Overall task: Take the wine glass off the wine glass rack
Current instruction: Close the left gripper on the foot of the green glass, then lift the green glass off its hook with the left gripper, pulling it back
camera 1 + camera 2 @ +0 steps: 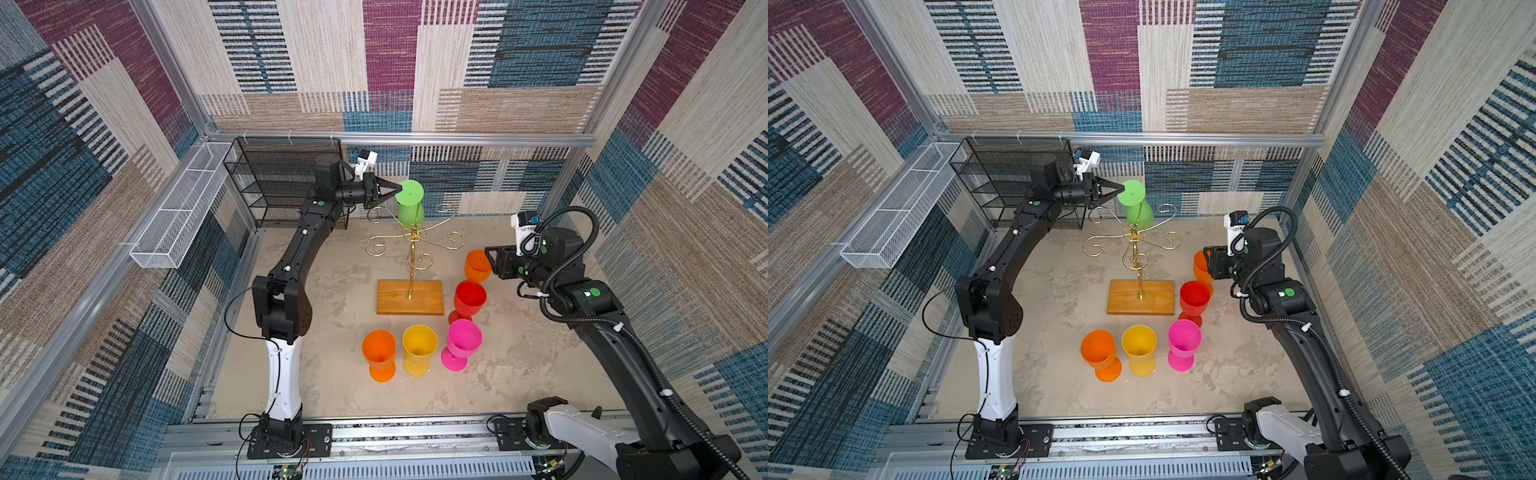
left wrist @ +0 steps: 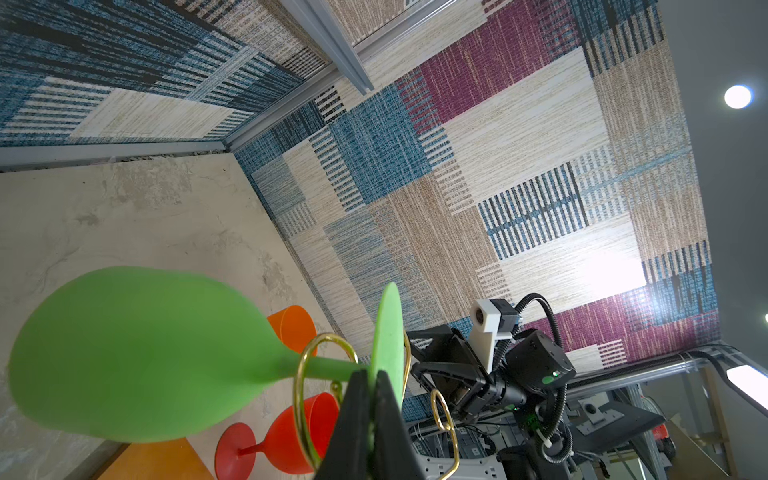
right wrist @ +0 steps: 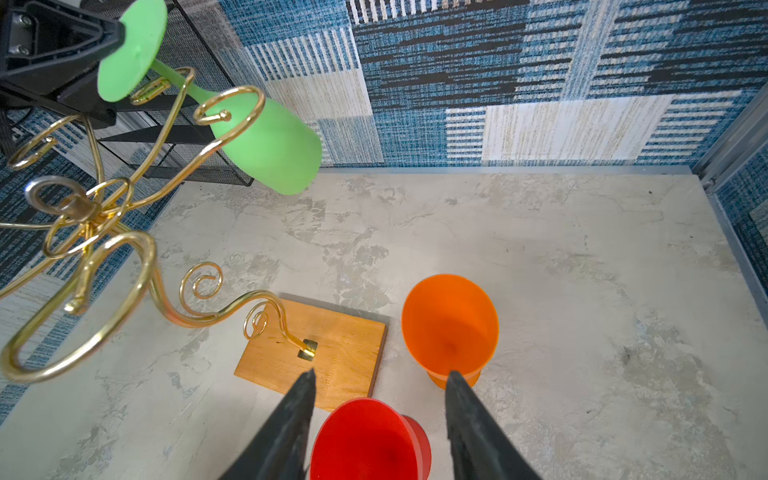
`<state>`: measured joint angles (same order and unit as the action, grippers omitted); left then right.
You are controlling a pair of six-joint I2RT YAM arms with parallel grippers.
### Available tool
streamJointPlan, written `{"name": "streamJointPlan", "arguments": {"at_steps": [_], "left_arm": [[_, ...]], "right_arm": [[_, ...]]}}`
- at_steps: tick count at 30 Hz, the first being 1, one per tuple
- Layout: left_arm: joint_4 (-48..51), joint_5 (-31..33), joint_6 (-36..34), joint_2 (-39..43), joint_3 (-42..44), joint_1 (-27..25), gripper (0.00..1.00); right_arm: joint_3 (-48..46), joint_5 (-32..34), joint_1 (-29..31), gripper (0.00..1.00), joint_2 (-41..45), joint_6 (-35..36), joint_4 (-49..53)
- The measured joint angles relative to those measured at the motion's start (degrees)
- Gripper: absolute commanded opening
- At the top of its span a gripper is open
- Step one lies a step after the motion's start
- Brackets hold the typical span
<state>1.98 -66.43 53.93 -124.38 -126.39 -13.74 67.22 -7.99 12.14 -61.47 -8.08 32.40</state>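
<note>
A green wine glass [image 1: 410, 203] hangs upside down and tilted from the wine glass rack [image 1: 411, 266], a gold pole with curled arms on a light-wood base [image 1: 1140, 297]. My left gripper [image 1: 400, 190] is shut on the edge of the glass's round foot, as both top views show [image 1: 1122, 189]. In the left wrist view the fingertips [image 2: 361, 386] pinch the foot, and a gold curl [image 2: 301, 374] rings the green stem. In the right wrist view my right gripper [image 3: 380, 376] stands open above a red glass [image 3: 365, 440], holding nothing; the green glass [image 3: 270, 145] shows far off.
Upright on the table stand an orange glass [image 1: 478, 266], the red one [image 1: 469, 299], a pink [image 1: 462, 343], a yellow [image 1: 419, 348] and another orange [image 1: 379, 352]. A black mesh shelf [image 1: 286, 178] and a white wire basket [image 1: 178, 208] stand at the back left.
</note>
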Motion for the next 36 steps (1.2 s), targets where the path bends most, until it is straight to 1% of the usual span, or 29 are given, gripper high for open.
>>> {"name": "streamJointPlan", "arguments": {"at_steps": [14, 28, 32, 36], "left_arm": [[-1.2, -1.6, -0.6, 2.3, 2.3, 0.0, 0.00], [-1.0, -1.7, -0.5, -1.6, -2.4, -0.9, 0.00], [-1.0, -2.2, -0.6, -1.5, -2.2, -1.3, 0.00], [-1.2, -2.8, -1.0, -0.1, 0.0, -1.2, 0.00]], "right_arm": [[-0.3, -0.5, 0.0, 0.52, 0.0, 0.0, 0.0], [-0.6, -0.6, 0.0, 0.52, 0.0, 0.0, 0.0], [-0.8, -0.6, 0.0, 0.52, 0.0, 0.0, -0.1], [-0.9, -0.6, 0.0, 0.52, 0.0, 0.0, -0.1]]}}
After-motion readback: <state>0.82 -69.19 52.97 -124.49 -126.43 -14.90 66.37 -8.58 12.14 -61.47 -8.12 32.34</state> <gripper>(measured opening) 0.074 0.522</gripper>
